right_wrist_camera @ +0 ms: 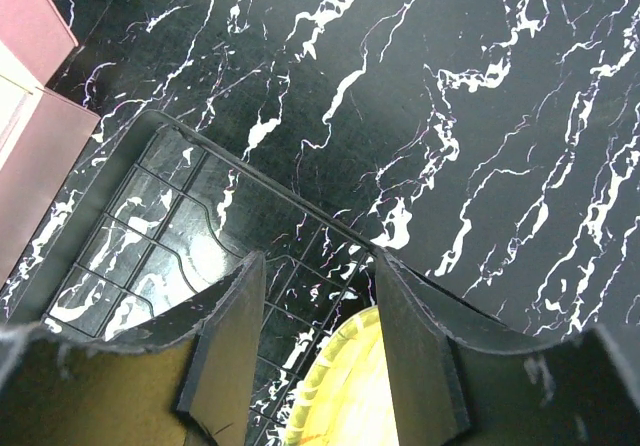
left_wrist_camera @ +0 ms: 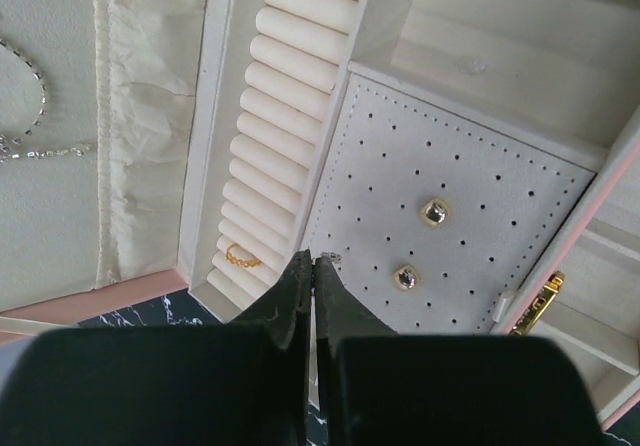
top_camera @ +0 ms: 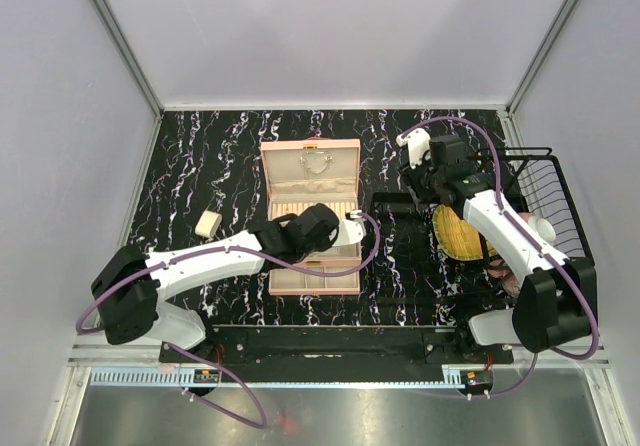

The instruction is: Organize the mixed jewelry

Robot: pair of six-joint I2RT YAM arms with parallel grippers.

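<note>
Left wrist view: left gripper (left_wrist_camera: pixel 312 266) has its jaws pressed together, tips at the near edge of the perforated grey stud pad (left_wrist_camera: pixel 480 196) inside the open pink rectangular case (left_wrist_camera: pixel 120 296). A tiny glint sits right at the tips; can't tell if it's pinched. Two gold-rimmed studs (left_wrist_camera: pixel 435 212) sit pinned in the pad, well apart from each other. A thin gold ring (left_wrist_camera: pixel 243 258) is tucked between the cream ring rolls (left_wrist_camera: pixel 290 86), left of the pad. A sparkly looped chain (left_wrist_camera: pixel 30 116) lies against the cream lid lining, far left.

Top external view: the case lies open at mid-surface on the black white-veined marble surface (top_camera: pixel 200 156), w/ the left arm reaching across its lower tray. A small cream block (top_camera: pixel 208 224) sits left of the case, apart from it.

Right gripper (right_wrist_camera: pixel 320 261) hangs w/ jaws half open & nothing between them, above a black wire basket (right_wrist_camera: pixel 200 226) & a round yellow disc (right_wrist_camera: pixel 340 386), right of the case.
</note>
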